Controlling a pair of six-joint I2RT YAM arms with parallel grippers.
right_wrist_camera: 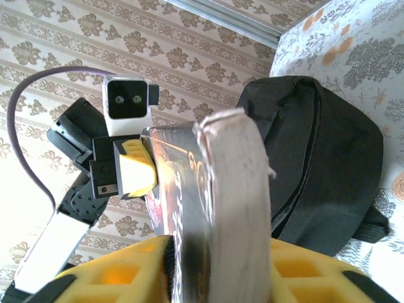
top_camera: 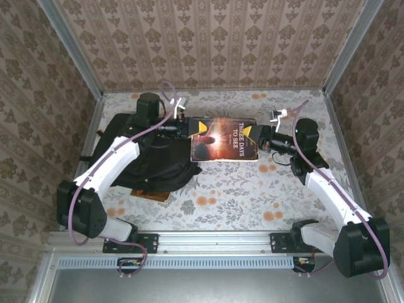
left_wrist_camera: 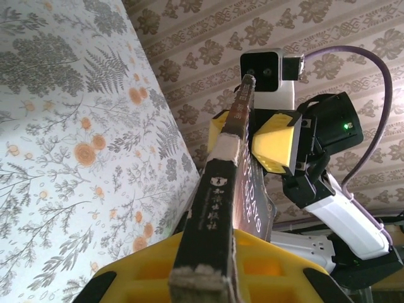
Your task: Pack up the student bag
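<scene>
Black student bag (top_camera: 151, 167): one; book (top_camera: 224, 140): one, between left claw (top_camera: 189, 129), right claw (top_camera: 257, 140)

Damask wallpaper walls (top_camera: 208, 38); floral table top (top_camera: 240, 189); metal corner posts (top_camera: 71, 44); even light.

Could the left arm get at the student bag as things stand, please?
Probably not yet: the student bag lies right under it, but the left hand is shut on the book, which the right hand is also closing on.
</scene>
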